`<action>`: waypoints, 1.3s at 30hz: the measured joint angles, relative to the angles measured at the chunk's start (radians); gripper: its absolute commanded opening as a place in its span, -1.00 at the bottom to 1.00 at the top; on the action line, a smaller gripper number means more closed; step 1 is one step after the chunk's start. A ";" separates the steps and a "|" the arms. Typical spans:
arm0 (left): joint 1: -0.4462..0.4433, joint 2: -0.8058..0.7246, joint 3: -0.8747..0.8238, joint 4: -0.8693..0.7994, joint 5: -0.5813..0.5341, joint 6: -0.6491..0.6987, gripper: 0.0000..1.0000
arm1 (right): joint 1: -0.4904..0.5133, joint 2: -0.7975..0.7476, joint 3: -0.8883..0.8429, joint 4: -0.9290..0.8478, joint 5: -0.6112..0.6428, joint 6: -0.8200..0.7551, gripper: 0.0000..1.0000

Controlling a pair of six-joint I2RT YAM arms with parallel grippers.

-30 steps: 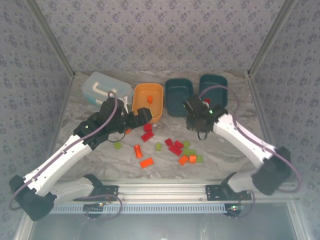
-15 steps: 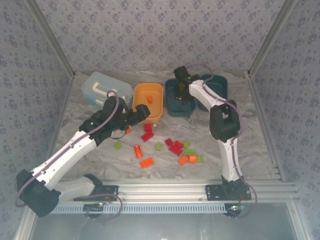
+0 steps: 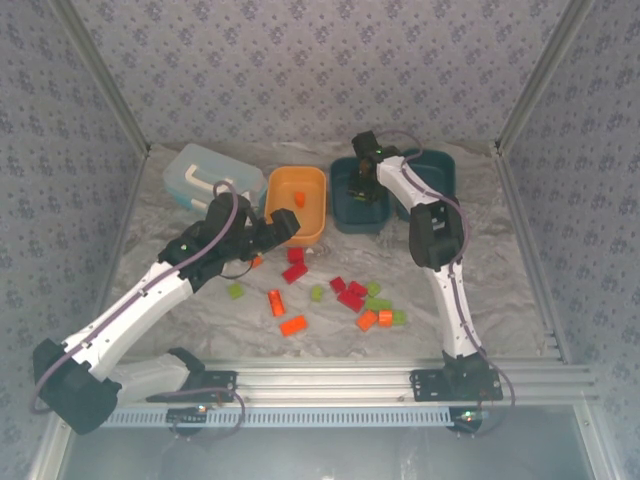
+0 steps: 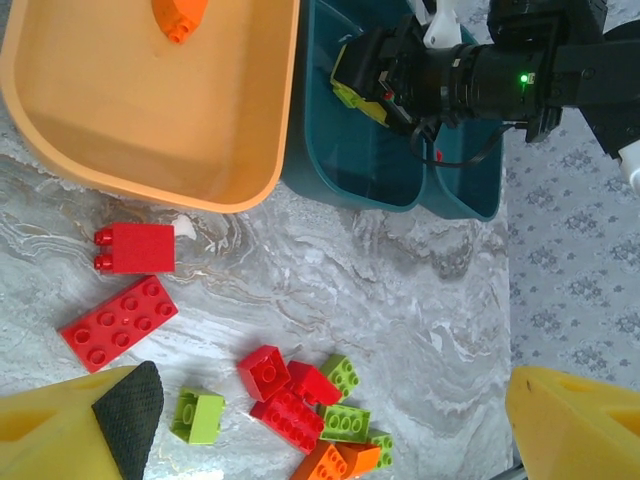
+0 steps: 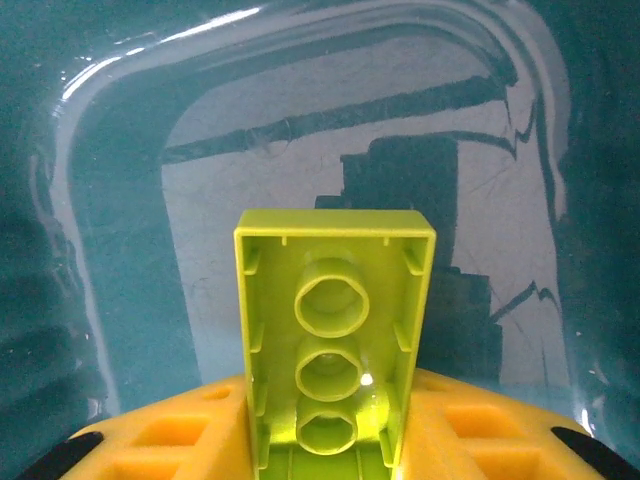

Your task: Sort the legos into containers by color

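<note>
Status: early days.

Top view: three bins in a row at 12 o'clock of the surface [image 3: 500, 250]: orange bin [image 3: 272, 205], middle teal bin [image 3: 340, 218], right teal bin [image 3: 440, 160]. The blue lidded case [image 3: 195, 172] at 10 o'clock is not part of the job.

Done:
- One orange brick [image 3: 298, 197] lies in the orange bin.
- Right pincer [image 3: 358, 188] is down inside the middle teal bin, clamped on a lime brick [image 5: 332, 340].
- Wrist cam shows the brick's hollow underside, with bare bin floor beyond it. Not dropped yet.
- My read: that bin is taking green.
- The arm partly hides the right teal bin, but I can see a red brick in it.

Left pincer [image 3: 284, 225] has its jaws wide apart with nothing between them. It hovers at the orange bin's 6 o'clock rim, above the loose bricks.

Left to do: roughly fifteen bricks loose mid-surface, by my count.
- Red pair [image 4: 118, 322] just off the orange bin at 6 o'clock.
- Mixed cluster [image 4: 300, 420] of red, lime and orange at 4 o'clock of centre.
- Stray lime single [image 4: 197, 415] beside it.
- More orange ones [image 3: 292, 325] toward 6 o'clock.

One red is binned as far as I can see. Call it barely a tenth through.
</note>
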State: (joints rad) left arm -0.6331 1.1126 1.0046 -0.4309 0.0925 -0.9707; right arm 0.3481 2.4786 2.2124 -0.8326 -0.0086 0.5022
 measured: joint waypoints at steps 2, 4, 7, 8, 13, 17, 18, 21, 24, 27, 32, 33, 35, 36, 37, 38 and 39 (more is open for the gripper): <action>-0.002 -0.010 0.000 -0.019 -0.011 0.000 0.81 | 0.000 0.005 0.015 -0.019 -0.006 -0.003 -0.06; -0.004 -0.026 0.000 -0.043 -0.026 0.000 0.81 | 0.001 0.006 0.041 -0.041 -0.008 -0.004 -0.05; -0.004 -0.056 0.000 -0.082 -0.046 0.000 0.81 | 0.004 0.004 0.074 -0.055 -0.007 -0.011 -0.04; -0.004 -0.067 0.000 -0.093 -0.055 0.001 0.81 | 0.004 -0.001 0.077 -0.056 -0.007 -0.014 -0.04; -0.004 -0.121 0.000 -0.174 -0.094 0.007 0.81 | 0.027 -0.088 0.073 -0.080 0.019 -0.042 -0.05; -0.004 -0.150 0.000 -0.247 -0.121 0.011 0.80 | 0.077 -0.305 -0.042 -0.041 0.057 -0.067 -0.05; -0.004 -0.157 0.000 -0.266 -0.129 0.011 0.79 | 0.100 -0.394 -0.103 -0.021 0.070 -0.074 -0.05; -0.004 -0.167 0.000 -0.317 -0.154 0.011 0.75 | 0.193 -0.677 -0.328 0.074 0.106 -0.087 -0.06; 0.003 -0.168 -0.014 -0.341 -0.172 0.010 0.72 | 0.324 -0.959 -0.606 0.200 0.133 -0.102 -0.05; 0.024 -0.153 -0.045 -0.348 -0.172 0.012 0.72 | 0.457 -1.184 -0.905 0.321 0.140 -0.110 -0.03; 0.098 -0.049 -0.072 -0.320 -0.160 0.019 0.68 | 0.611 -1.353 -1.295 0.425 0.163 -0.071 -0.03; 0.114 -0.022 -0.075 -0.310 -0.157 0.019 0.67 | 0.640 -1.366 -1.359 0.438 0.169 -0.055 -0.01; 0.142 0.038 -0.079 -0.280 -0.153 0.015 0.65 | 0.684 -1.378 -1.439 0.458 0.178 -0.027 0.05; 0.154 0.071 -0.079 -0.263 -0.154 0.011 0.63 | 0.707 -1.379 -1.470 0.476 0.182 -0.013 0.09; 0.163 0.105 -0.079 -0.243 -0.154 0.008 0.62 | 0.725 -1.379 -1.489 0.495 0.187 -0.002 0.13; 0.170 0.139 -0.079 -0.225 -0.154 0.006 0.62 | 0.736 -1.379 -1.499 0.511 0.189 0.009 0.16; 0.175 0.179 -0.079 -0.205 -0.154 0.004 0.63 | 0.748 -1.378 -1.506 0.534 0.191 0.016 0.19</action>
State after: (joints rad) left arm -0.4576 1.2919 0.9257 -0.6361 -0.0612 -0.9665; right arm 1.0966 1.1007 0.7063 -0.2985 0.1822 0.5179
